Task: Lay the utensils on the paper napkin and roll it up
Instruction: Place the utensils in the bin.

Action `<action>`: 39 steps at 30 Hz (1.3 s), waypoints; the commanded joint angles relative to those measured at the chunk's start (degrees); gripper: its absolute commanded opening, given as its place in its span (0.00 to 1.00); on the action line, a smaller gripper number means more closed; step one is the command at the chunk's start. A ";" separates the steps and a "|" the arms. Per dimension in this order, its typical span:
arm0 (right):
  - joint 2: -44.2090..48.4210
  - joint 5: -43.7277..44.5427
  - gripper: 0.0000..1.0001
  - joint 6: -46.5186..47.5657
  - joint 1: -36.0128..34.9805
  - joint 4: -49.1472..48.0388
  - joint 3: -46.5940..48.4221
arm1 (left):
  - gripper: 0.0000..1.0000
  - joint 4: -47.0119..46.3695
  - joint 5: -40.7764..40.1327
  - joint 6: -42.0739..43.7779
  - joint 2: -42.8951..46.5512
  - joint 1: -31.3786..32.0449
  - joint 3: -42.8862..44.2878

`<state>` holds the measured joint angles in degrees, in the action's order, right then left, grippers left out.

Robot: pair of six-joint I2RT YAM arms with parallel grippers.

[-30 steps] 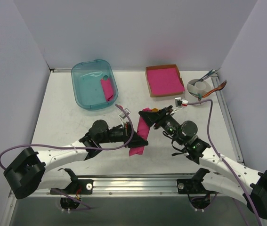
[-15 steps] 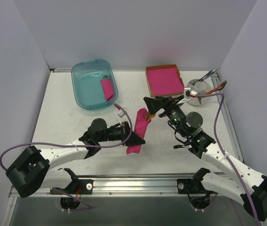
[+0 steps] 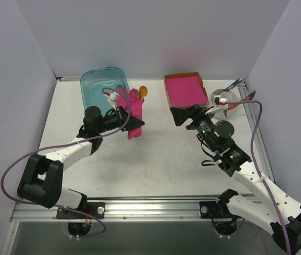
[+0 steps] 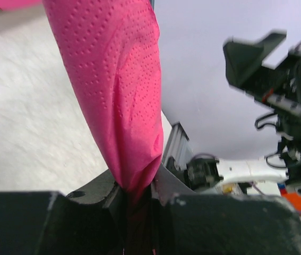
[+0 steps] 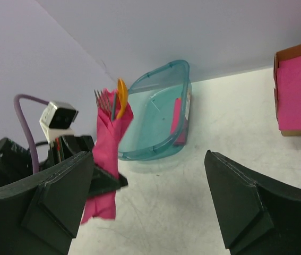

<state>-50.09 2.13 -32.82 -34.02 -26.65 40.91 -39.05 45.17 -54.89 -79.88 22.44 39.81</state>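
Above the desk (image 3: 155,159) beside the clear teal plastic tub (image 3: 100,85), our left jaws pinch the rolled magenta paper napkin (image 3: 135,114), whose loose silver-grey fork (image 5: 102,99) and orange spoon (image 5: 121,95) could slip out if tilted; our right jaws gape empty.

txt: none legible | labels/brands: none | nos./signs: none — top + both wrist cams, nothing readable

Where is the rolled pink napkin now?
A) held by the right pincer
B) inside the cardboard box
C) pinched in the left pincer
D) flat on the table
C: the left pincer grips the napkin at its lower end, fork and spoon poking from its top; the right pincer is open and empty.
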 commanded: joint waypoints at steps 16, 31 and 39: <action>-8.98 -11.71 0.87 0.48 1.24 -2.35 2.16 | 0.02 3.09 4.76 -4.87 -33.23 -22.08 37.17; -11.61 -14.17 0.87 0.74 1.77 -4.36 0.58 | 0.02 31.83 -8.42 10.33 -45.01 -24.46 52.73; -13.90 -15.67 0.87 0.12 2.12 -6.48 -0.21 | 0.02 42.99 -14.13 17.36 -47.65 -23.14 55.63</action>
<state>-63.66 -12.05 -32.80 -32.25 -28.67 40.75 -1.85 34.70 -42.76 -126.98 -1.39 92.29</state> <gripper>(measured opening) 0.869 0.227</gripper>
